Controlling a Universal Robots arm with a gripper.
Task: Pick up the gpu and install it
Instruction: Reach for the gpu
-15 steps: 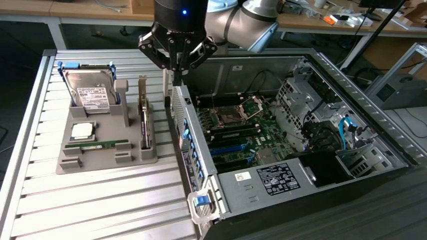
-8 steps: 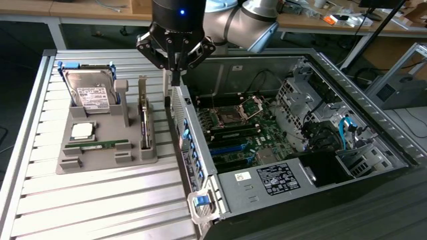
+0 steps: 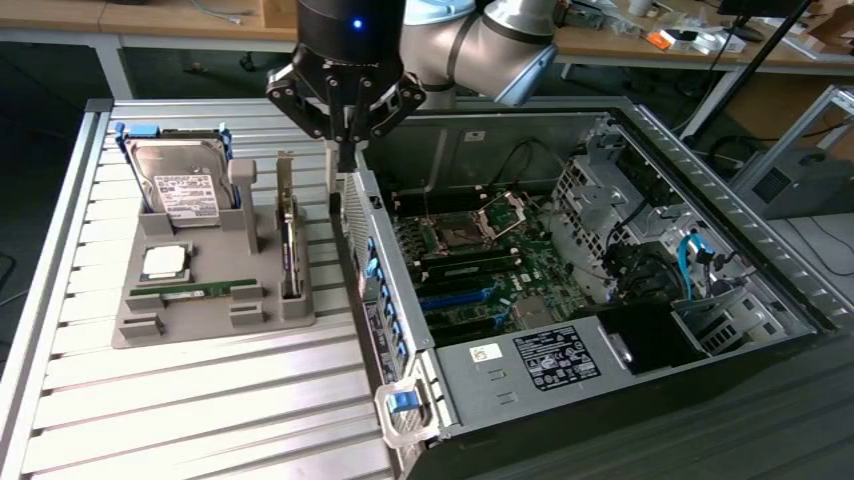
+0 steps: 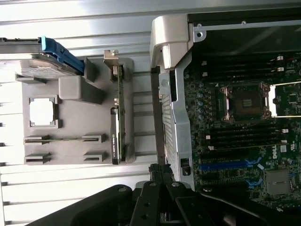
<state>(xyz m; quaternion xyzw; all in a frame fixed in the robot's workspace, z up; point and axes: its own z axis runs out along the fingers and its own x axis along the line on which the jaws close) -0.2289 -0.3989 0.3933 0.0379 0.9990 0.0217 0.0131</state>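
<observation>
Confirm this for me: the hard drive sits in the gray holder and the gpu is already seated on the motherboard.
Not right. The gpu stands on edge in the gray holder, next to the hard drive, not on the motherboard; the exterior view shows it. The hard drive does sit in the holder.

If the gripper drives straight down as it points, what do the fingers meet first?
Probably the case wall's top edge, right under the gripper; depth is unclear. The gpu stands apart in its holder, toward the exterior view's left.
</observation>
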